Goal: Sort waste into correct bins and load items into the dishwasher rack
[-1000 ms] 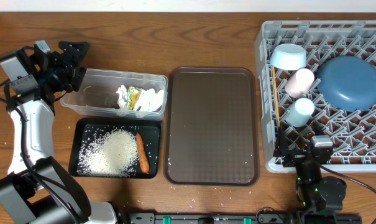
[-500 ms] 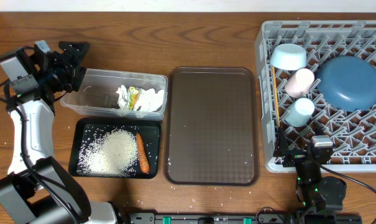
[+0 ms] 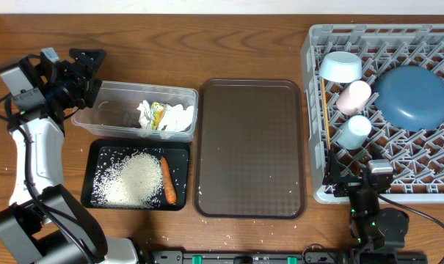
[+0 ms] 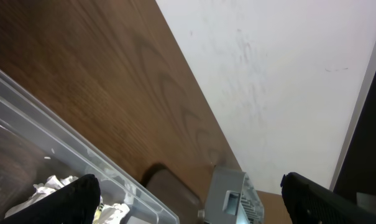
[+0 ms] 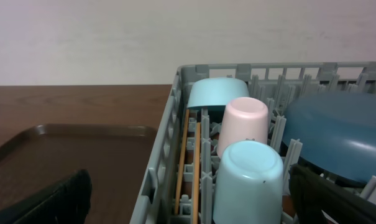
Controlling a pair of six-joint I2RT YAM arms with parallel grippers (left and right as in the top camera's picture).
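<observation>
The clear tub (image 3: 111, 111) holds crumpled tissues (image 3: 176, 117) and the green-yellow wrapper (image 3: 158, 114). The black tray (image 3: 97, 149) holds rice (image 3: 130, 178) and the carrot (image 3: 167, 180). The grey rack (image 3: 427, 158) holds the blue plate (image 3: 412, 97), pink cup (image 3: 354, 96), light blue cup (image 3: 351, 132), light blue bowl (image 3: 340, 67) and chopsticks (image 3: 326, 110). My left gripper (image 3: 86, 70) is open and empty above the tub's far left corner (image 4: 63, 124). My right gripper (image 3: 356, 180) is open and empty at the rack's front edge, facing the light blue cup (image 5: 247, 180).
The large brown serving tray (image 3: 251, 147) lies between the bins and the rack, with a few rice grains on it. Stray grains lie on the wooden table by its front edge. A white wall stands behind the table.
</observation>
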